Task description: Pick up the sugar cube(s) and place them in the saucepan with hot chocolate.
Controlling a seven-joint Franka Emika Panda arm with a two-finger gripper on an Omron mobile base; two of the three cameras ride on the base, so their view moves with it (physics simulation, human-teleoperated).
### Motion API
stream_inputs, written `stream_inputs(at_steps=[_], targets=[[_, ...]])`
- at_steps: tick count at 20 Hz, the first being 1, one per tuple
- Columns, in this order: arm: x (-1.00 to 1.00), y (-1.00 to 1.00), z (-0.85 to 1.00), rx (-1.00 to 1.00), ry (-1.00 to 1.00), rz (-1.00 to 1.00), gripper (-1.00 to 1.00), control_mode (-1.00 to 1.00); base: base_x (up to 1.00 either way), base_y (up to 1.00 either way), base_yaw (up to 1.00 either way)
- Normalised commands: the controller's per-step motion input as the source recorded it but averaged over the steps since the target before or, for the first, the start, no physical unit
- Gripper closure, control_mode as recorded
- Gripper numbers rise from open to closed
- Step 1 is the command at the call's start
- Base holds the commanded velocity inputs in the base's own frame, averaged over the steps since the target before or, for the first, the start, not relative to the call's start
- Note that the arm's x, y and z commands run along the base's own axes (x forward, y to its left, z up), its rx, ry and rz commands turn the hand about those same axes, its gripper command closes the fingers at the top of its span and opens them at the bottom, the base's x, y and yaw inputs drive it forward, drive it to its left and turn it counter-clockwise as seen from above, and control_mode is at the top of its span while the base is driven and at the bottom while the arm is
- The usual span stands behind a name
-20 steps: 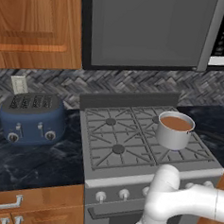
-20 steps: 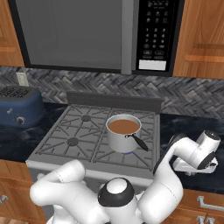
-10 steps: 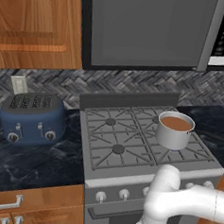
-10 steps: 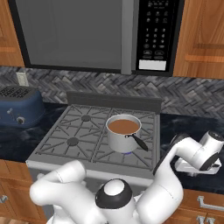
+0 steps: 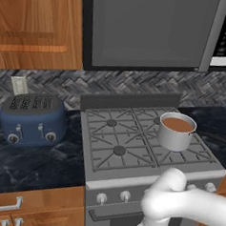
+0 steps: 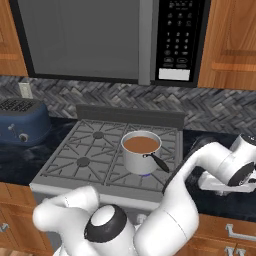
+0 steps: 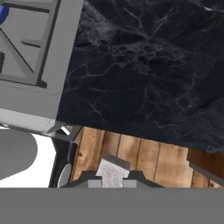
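A small white sugar cube [image 7: 112, 169] sits between my dark fingertips at the bottom of the hand view, with my gripper [image 7: 112, 181] shut on it. Below it lie the black marble counter [image 7: 148, 78] and the wooden floor, with the stove's corner [image 7: 30, 65] to the left. The saucepan with hot chocolate [image 6: 141, 152] stands on the stove's front right burner, its black handle pointing toward my arm. From the left base view the saucepan [image 5: 176, 132] is at the stove's right side. My hand [image 6: 239, 169] hovers over the counter, right of the stove.
A blue toaster [image 5: 33, 119] stands on the counter left of the stove [image 5: 132, 145]. A microwave [image 6: 120, 40] hangs above the burners, with wooden cabinets on both sides. Cabinet drawers with handles [image 6: 240, 232] lie under the counter.
My hand has drifted slightly to the right over the counter. The saucepan has not moved.
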Motion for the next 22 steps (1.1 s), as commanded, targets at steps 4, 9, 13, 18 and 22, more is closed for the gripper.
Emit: stream_inputs(at_steps=[4, 9, 13, 18, 22], targets=[[-0.85, 0.99, 0.52, -0.28, -0.13, 0.00, 1.00, -1.00, 0.00, 0.00, 0.00], [-0.63, 0.87, 0.68, -0.13, -0.24, -0.01, 1.00, -1.00, 0.00, 0.00, 0.00], [-0.41, 0.79, 0.92, 0.06, -0.25, -0.10, 1.00, -1.00, 0.00, 0.00, 0.00], [-0.25, 0.82, 1.00, 0.07, -0.08, -0.16, 1.00, -1.00, 0.00, 0.00, 0.00], [-0.02, 0.75, 0.66, 0.06, -0.02, -0.20, 1.00, -1.00, 0.00, 0.00, 0.00]])
